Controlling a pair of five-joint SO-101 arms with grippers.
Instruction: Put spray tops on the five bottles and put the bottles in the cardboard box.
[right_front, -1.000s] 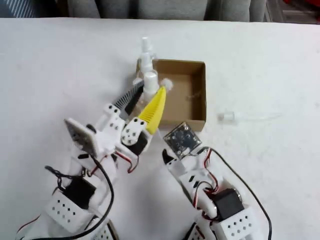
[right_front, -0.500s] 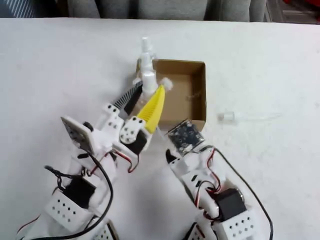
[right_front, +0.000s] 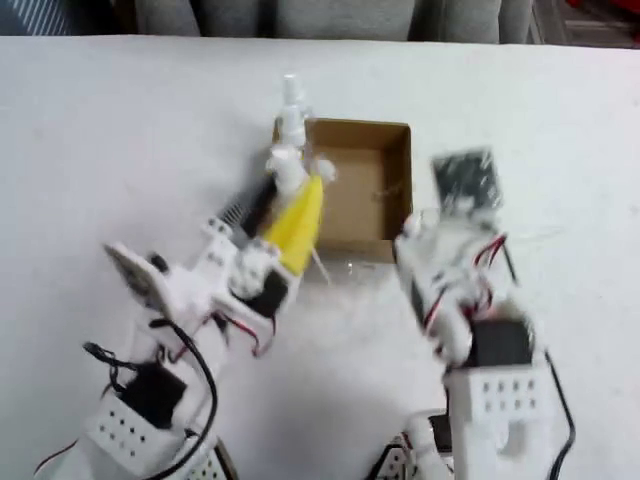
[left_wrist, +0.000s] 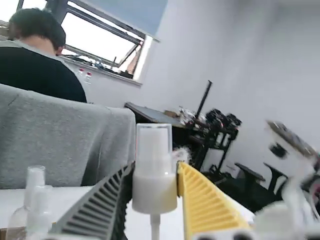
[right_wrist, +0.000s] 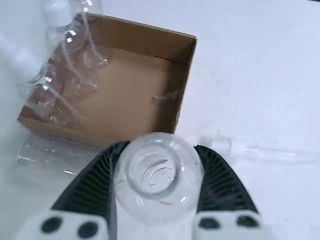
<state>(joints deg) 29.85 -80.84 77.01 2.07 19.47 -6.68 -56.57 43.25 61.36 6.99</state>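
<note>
- High view: my left claw (right_front: 292, 182) hangs over the left edge of the cardboard box (right_front: 403, 135), closed on a spray top (right_front: 284, 163). Capped bottles (right_front: 291, 110) stand in a row at the box's left wall. The right arm (right_front: 455, 270) is at the box's right side, so the box floor lies between the two arms.
- Left wrist view: the spray top is upright, pinched at its collar between the grey and yellow fingers (left_wrist: 205, 210). They are only as far apart as the collar is wide. Its dip tube (left_wrist: 154, 229) hangs straight down, so the long axis is vertical.
- Right wrist view: my right claw (right_wrist: 160, 150) is closed round an uncapped bottle (right_wrist: 157, 172), whose open mouth faces the camera. The box is just beyond it. A loose spray top (right_wrist: 220, 145) lies on the table (right_wrist: 260, 75) beside the box's right wall, nearer this arm.
- My read: the next move turns on lining the hanging tube up with that open mouth. The bottle is held at the box's right side, to the right of the left claw.
- I can read no label or writing on the bottles, tops or box.
</note>
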